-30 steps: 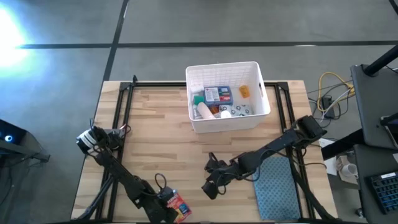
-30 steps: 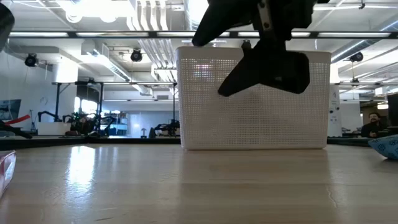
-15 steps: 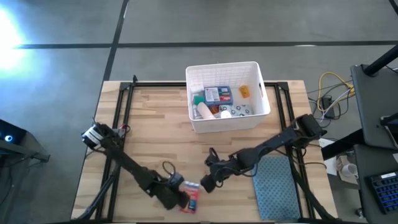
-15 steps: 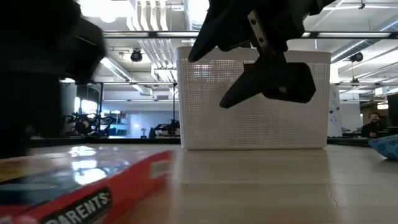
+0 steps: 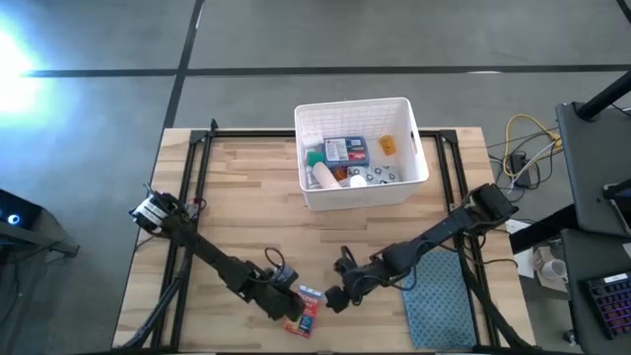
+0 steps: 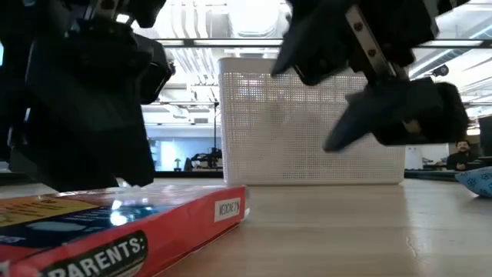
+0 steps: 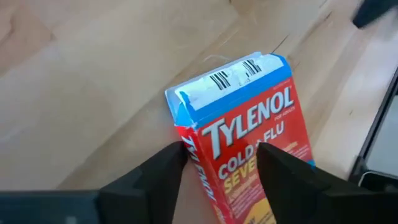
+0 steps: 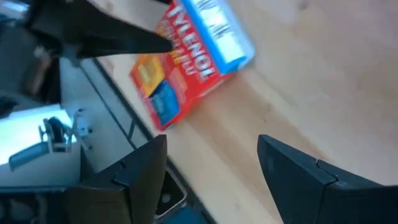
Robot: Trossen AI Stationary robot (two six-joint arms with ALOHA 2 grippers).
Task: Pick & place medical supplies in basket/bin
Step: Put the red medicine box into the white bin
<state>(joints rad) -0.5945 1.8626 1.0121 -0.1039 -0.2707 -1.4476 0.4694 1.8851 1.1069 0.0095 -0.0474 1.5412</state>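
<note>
Mostly done: basket (image 5: 419, 148) already holds several supplies, while the red box (image 5: 306, 310) lies on the table well short of it, not yet pinched by the left gripper (image 5: 293, 304); right gripper (image 5: 335, 297) beside, fingers spread.

**A workshop hall around a pale wooden table**

The light butcher-block wooden table (image 5: 246, 212) stood on a grey concrete floor (image 5: 394, 35) crossed by dark seams. Glare pooled on the floor at one side. Beyond the table, white ceiling ducts (image 6: 192, 15) and bright strip lights ran overhead. Yellow cables (image 5: 527, 138) lay beside a dark desk (image 5: 596, 168).
</note>
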